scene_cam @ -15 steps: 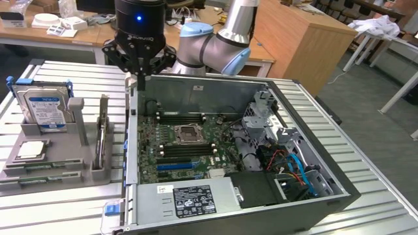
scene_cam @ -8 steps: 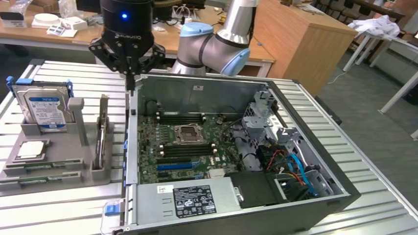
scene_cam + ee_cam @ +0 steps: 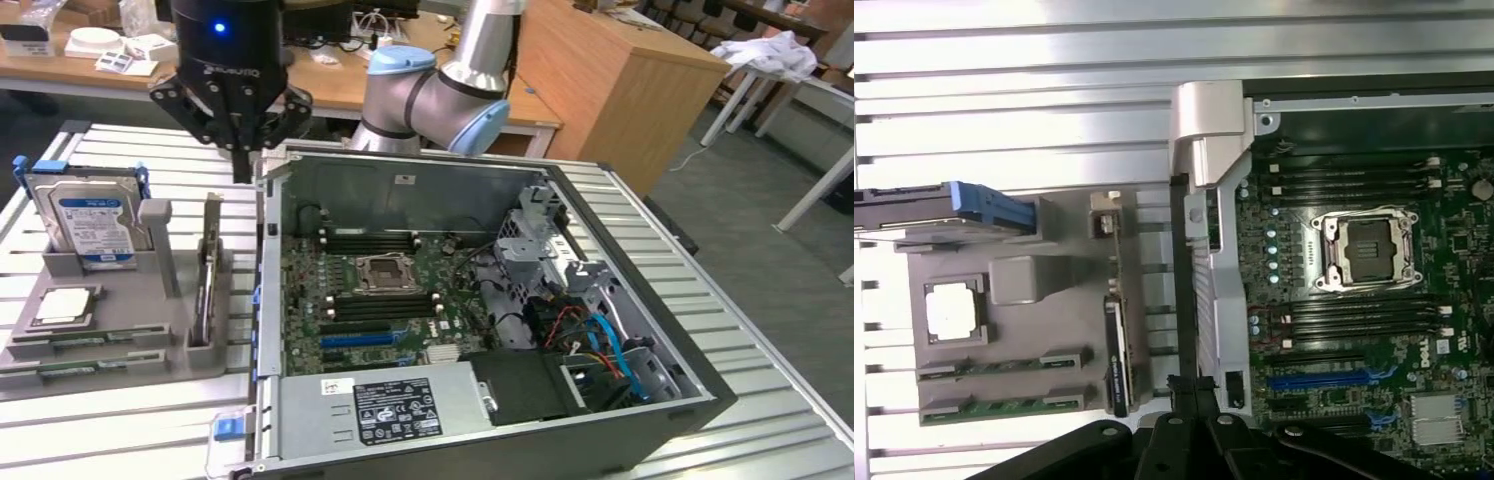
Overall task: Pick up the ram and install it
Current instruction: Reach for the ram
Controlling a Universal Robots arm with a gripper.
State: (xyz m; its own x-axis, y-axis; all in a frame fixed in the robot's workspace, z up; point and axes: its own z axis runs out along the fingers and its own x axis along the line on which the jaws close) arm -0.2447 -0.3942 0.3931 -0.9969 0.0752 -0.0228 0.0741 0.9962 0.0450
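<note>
Two green ram sticks point(image 3: 1004, 365) lie on edge in slots at one end of a grey holder point(image 3: 1024, 280); in the exterior view they sit at the holder's near edge point(image 3: 80, 346). A thin board point(image 3: 208, 270) stands upright along the holder's side nearest the case. My black gripper point(image 3: 242, 160) hangs shut and empty above the case's side wall on the exterior view's left, well clear of the sticks. Seen from the wrist, its fingertips point(image 3: 1187, 395) meet over the case wall. The motherboard's black memory slots point(image 3: 380, 305) flank the processor socket point(image 3: 387, 268).
The open computer case point(image 3: 667, 400) fills the table's middle and right in the exterior view. On the holder are a silver hard drive point(image 3: 91, 215) in a blue bracket and a processor chip point(image 3: 64, 305). Cables point(image 3: 601, 340) and a drive cage crowd the case's right. Desks stand behind.
</note>
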